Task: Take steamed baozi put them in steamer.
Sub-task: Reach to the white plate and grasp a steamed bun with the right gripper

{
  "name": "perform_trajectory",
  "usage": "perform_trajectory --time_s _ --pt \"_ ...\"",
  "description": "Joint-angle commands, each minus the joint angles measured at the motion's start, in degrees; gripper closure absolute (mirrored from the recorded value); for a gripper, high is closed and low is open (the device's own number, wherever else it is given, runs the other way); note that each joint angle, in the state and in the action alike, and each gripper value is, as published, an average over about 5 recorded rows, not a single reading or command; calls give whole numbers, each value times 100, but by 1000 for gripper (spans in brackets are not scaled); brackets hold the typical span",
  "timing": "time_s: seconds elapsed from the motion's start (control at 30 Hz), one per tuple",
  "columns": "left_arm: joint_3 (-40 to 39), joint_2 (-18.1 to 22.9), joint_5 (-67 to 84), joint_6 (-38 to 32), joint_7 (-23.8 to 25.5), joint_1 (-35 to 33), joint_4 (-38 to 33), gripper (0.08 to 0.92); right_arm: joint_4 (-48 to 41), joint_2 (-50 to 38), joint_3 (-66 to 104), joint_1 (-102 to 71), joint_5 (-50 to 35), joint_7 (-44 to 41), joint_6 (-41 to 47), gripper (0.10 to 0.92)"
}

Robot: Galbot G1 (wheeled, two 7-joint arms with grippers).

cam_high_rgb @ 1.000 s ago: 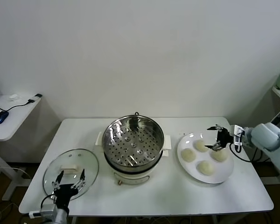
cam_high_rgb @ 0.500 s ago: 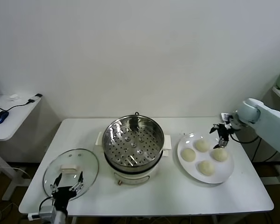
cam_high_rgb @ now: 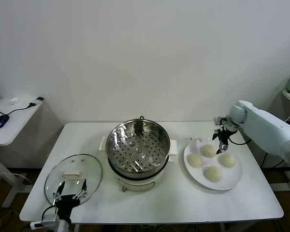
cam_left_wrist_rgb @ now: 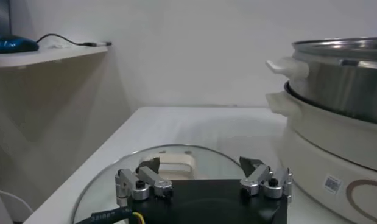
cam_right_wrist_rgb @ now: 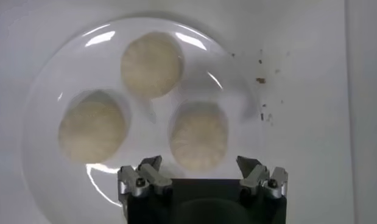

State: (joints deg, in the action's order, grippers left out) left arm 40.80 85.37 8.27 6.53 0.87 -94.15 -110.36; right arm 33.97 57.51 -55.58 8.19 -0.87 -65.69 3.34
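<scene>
Four cream-white baozi lie on a white plate [cam_high_rgb: 230, 180] right of the steamer: one at the back [cam_high_rgb: 208, 150], one left [cam_high_rgb: 195, 160], one right [cam_high_rgb: 227, 159], one front [cam_high_rgb: 213, 173]. The steel steamer [cam_high_rgb: 137, 150] with its perforated tray stands mid-table, with no baozi in it. My right gripper [cam_high_rgb: 221, 141] hovers open just above the plate's back edge. In the right wrist view its open fingers [cam_right_wrist_rgb: 199, 164] straddle the nearest baozi [cam_right_wrist_rgb: 198, 137]; two more [cam_right_wrist_rgb: 151, 64] [cam_right_wrist_rgb: 92, 129] lie beyond. My left gripper [cam_high_rgb: 70, 192] is open and idle over the glass lid.
A round glass lid [cam_high_rgb: 73, 176] with a cream handle [cam_left_wrist_rgb: 170, 165] lies at the table's front left, under my left gripper [cam_left_wrist_rgb: 200, 164]. The steamer's cream base [cam_left_wrist_rgb: 322, 140] rises beside it. A side desk [cam_high_rgb: 9, 116] with a mouse stands at far left.
My right gripper has moved from the plate's right side to above its back edge, now pointing down at the baozi. The left arm has barely moved.
</scene>
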Motion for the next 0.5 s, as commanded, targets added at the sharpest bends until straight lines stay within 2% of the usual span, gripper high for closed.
perform_trajectory --time_s 0.03,0.23,0.5 --pt "-7 18 0 -1 0 8 37 177 -443 336 211 -191 225 -44 -27 203" --pt "-18 15 3 9 0 14 17 177 -573 455 434 -287 515 46 -54 228" --pt "-47 42 -5 44 1 11 -75 177 -345 363 323 -138 551 22 -31 420"
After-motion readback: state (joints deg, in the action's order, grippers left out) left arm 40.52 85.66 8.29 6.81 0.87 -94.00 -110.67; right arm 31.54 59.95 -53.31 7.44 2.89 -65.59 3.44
